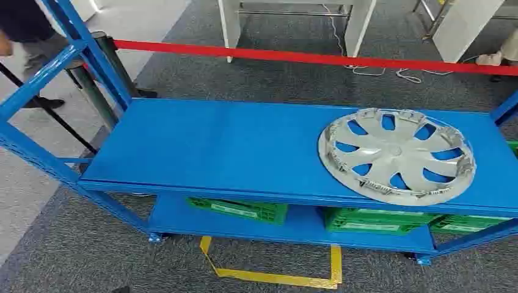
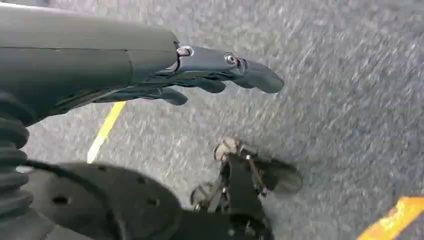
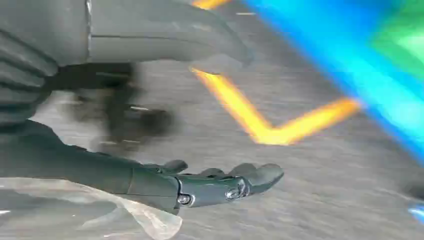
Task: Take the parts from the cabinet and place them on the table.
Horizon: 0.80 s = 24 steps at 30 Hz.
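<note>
A silver wheel cover (image 1: 397,155) with curved spokes lies flat on the right part of the blue cabinet's top shelf (image 1: 214,146). My left hand (image 2: 200,75) hangs over the grey carpet with its fingers stretched out and nothing in it. In the blurred right wrist view my right hand (image 3: 200,120) also hangs over the carpet, thumb and fingers apart, holding nothing, with the blue cabinet's edge (image 3: 345,55) close by.
Green crates (image 1: 241,209) sit on the cabinet's lower shelf. Yellow tape (image 1: 275,276) marks the carpet in front of it. A red barrier tape (image 1: 305,58) runs behind the cabinet. A person's legs (image 1: 36,49) stand at the far left, white table legs (image 1: 293,24) behind.
</note>
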### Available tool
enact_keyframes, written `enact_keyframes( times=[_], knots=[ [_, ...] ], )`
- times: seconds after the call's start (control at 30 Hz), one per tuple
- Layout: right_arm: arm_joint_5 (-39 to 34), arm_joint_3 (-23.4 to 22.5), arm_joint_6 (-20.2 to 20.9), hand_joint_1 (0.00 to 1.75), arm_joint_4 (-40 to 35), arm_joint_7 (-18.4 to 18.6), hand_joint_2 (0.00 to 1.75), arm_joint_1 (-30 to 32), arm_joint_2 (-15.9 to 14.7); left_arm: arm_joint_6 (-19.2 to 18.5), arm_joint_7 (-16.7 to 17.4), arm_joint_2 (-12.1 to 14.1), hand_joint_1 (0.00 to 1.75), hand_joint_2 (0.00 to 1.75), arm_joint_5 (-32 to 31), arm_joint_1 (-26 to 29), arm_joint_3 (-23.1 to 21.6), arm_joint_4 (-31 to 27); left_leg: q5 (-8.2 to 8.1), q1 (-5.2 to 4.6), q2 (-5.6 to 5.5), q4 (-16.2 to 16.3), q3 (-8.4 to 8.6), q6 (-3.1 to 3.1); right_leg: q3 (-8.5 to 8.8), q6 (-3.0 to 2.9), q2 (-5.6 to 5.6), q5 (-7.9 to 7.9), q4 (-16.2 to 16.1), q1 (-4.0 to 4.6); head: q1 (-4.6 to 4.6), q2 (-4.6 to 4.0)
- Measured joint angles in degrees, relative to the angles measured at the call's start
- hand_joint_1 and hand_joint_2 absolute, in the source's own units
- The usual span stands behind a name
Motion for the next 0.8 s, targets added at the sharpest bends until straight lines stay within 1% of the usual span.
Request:
enact_keyframes(
  times=[0.07, 0.1, 0.17, 0.2, 0.27, 0.37, 0.4, 0.5, 0.53, 0.6, 0.67, 0.7, 0.8],
  knots=[
    [0.24, -1.18, -0.11, 0.00, -0.37, -6.71, 0.00, -0.43, -1.81, 0.75, -0.08, 0.46, 0.00, 1.75, -1.35, -0.06, 0.00, 0.15, 0.00, -0.05, 0.00, 0.00, -0.01, 0.00, 0.00, 0.00, 0.00, 0.01, 0.00, -0.05, 0.00, 0.00],
    [1.28, -2.07, -0.71, 0.00, -1.28, -8.68, 0.00, -0.51, -2.82, 0.77, -0.47, 0.70, 0.00, 1.75, -1.92, -0.06, -0.02, 0.18, 0.01, -0.07, 0.00, 0.00, -0.01, 0.01, 0.01, 0.01, -0.01, 0.02, 0.00, -0.08, -0.02, 0.00],
    [5.43, -5.50, -2.21, 0.00, -6.31, -9.05, 0.00, -0.07, -4.40, 1.01, -1.68, 1.27, 0.00, 1.75, -2.41, -0.04, -0.02, 0.22, 0.01, -0.09, 0.00, 0.00, -0.02, 0.02, 0.00, 0.04, 0.00, 0.04, 0.00, -0.11, 0.00, 0.00],
    [8.95, -8.47, -2.73, 0.00, -9.96, -8.90, 0.00, 0.28, -4.68, 1.23, -2.49, 1.42, 0.00, 1.75, -2.52, -0.04, -0.02, 0.29, 0.01, -0.09, 0.00, 0.01, -0.02, 0.02, 0.00, 0.06, 0.01, 0.05, 0.00, -0.12, 0.00, 0.00],
    [14.81, -14.70, -2.69, 0.00, -16.95, -7.91, 0.00, 0.82, -4.75, 1.54, -3.26, 1.55, 0.00, 1.75, -2.78, -0.02, 0.00, 0.31, 0.01, -0.11, 0.00, 0.01, 0.01, 0.02, -0.01, 0.06, 0.01, 0.05, 0.00, -0.14, 0.00, 0.00],
    [20.14, -21.30, -1.35, 0.00, -22.30, -7.72, 0.00, 0.97, -4.31, 1.73, -3.36, 1.53, 0.00, 1.75, -2.89, 0.04, 0.00, 0.33, 0.01, -0.13, -0.02, 0.06, 0.01, 0.02, 0.00, 0.06, -0.04, 0.06, -0.01, -0.13, 0.00, 0.00],
    [21.61, -23.46, -0.70, 0.00, -23.53, -8.00, 0.00, 0.99, -4.03, 1.73, -3.36, 1.55, 0.00, 0.00, -2.91, 0.09, 0.00, 0.33, 0.01, -0.13, -0.01, 0.06, 0.01, 0.02, -0.01, 0.06, -0.03, 0.06, -0.01, -0.13, -0.02, 0.00],
    [23.85, -28.53, 1.29, 0.00, -25.97, -8.77, 0.00, 1.25, -2.91, 1.97, -3.65, 1.53, 0.00, 0.00, -3.26, 0.09, 0.00, 0.33, 0.01, -0.12, -0.02, 0.06, -0.01, 0.03, -0.01, 0.06, -0.05, 0.05, -0.01, -0.13, 0.00, 0.00],
    [24.51, -30.04, 2.32, 0.00, -28.07, -8.90, 0.00, 1.59, -2.30, 2.28, -3.93, 1.51, 0.00, 0.00, -3.46, 0.11, 0.00, 0.33, 0.01, -0.12, -0.02, 0.06, -0.02, 0.03, -0.01, 0.06, -0.06, 0.05, 0.00, -0.13, -0.02, 0.00],
    [26.19, -33.34, 4.40, 0.00, -35.27, -8.61, 0.00, 2.45, -0.02, 3.05, -4.68, 1.49, 0.00, 0.00, -3.52, 0.16, 0.09, 0.33, 0.01, -0.10, -0.02, 0.05, -0.06, 0.02, -0.01, 0.06, -0.03, 0.05, 0.00, -0.12, -0.02, 0.00],
    [28.16, -35.92, 5.64, 0.00, -45.14, -7.41, 0.00, 3.61, 3.19, 3.53, -5.38, 1.40, 0.00, 0.00, -3.50, 0.16, 0.37, 0.33, 0.01, -0.10, -0.02, 0.04, -0.03, 0.02, -0.02, 0.06, -0.03, 0.05, 0.01, -0.11, -0.02, 0.00],
    [29.01, -36.72, 5.84, 0.00, -50.55, -6.91, 0.00, 4.16, 4.96, 3.72, -5.57, 1.38, 0.00, 0.00, -3.50, 0.17, 0.53, 0.33, 0.01, -0.09, -0.01, 0.04, -0.01, 0.02, -0.03, 0.06, -0.03, 0.05, 0.00, -0.10, -0.02, 0.00],
    [30.87, -37.07, 5.79, 0.00, -62.79, -6.82, 0.00, 5.98, 8.96, 3.92, -5.75, 1.27, 0.00, 0.00, -3.50, 0.19, 0.94, 0.33, 0.02, -0.09, -0.01, 0.04, -0.01, 0.02, -0.03, 0.06, -0.03, 0.05, 0.01, -0.09, 0.00, 0.00]
  ],
)
